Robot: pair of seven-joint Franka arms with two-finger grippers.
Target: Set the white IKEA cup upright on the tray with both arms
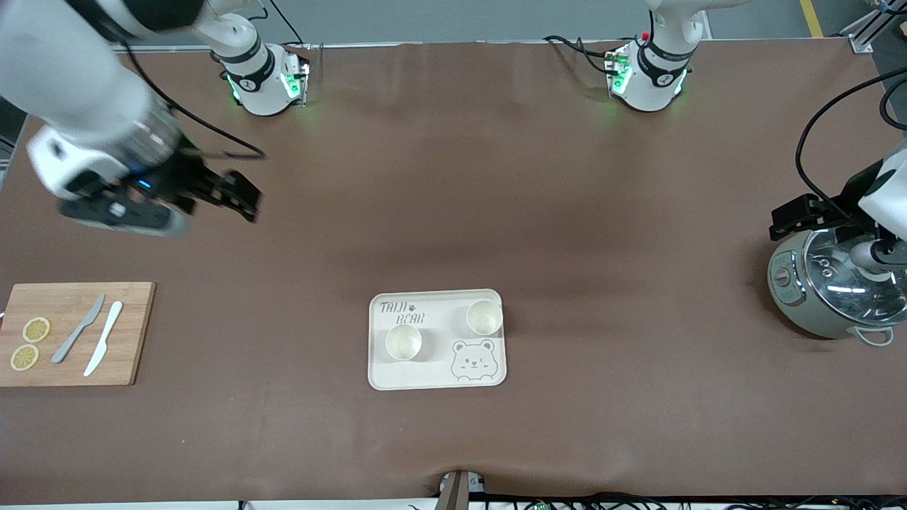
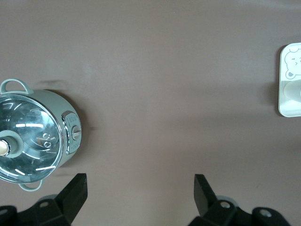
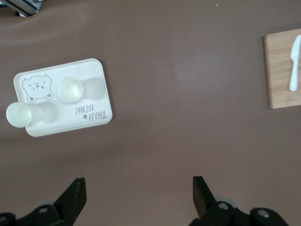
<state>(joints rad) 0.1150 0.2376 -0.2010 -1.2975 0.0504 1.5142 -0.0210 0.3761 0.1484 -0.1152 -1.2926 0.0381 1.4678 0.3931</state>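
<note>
The cream-white tray (image 1: 439,370) with the bear face lies mid-table, near the front camera. Two white cups stand upright on it: one (image 1: 403,342) toward the right arm's end, the other (image 1: 485,316) farther from the camera, toward the left arm's end. My right gripper (image 1: 237,193) is open and empty, high over bare table at the right arm's end. Its wrist view shows the tray (image 3: 66,124), both cups (image 3: 70,88) (image 3: 19,114) and its gripper (image 3: 139,188). My left gripper (image 1: 801,216) is open and empty, up beside the pot. Its own view (image 2: 141,188) shows a tray edge (image 2: 288,110).
A grey-green pot with a glass lid (image 1: 829,283) stands at the left arm's end, also in the left wrist view (image 2: 33,136). A wooden cutting board (image 1: 71,333) with two lemon slices and two knives lies at the right arm's end. Cables trail by the pot.
</note>
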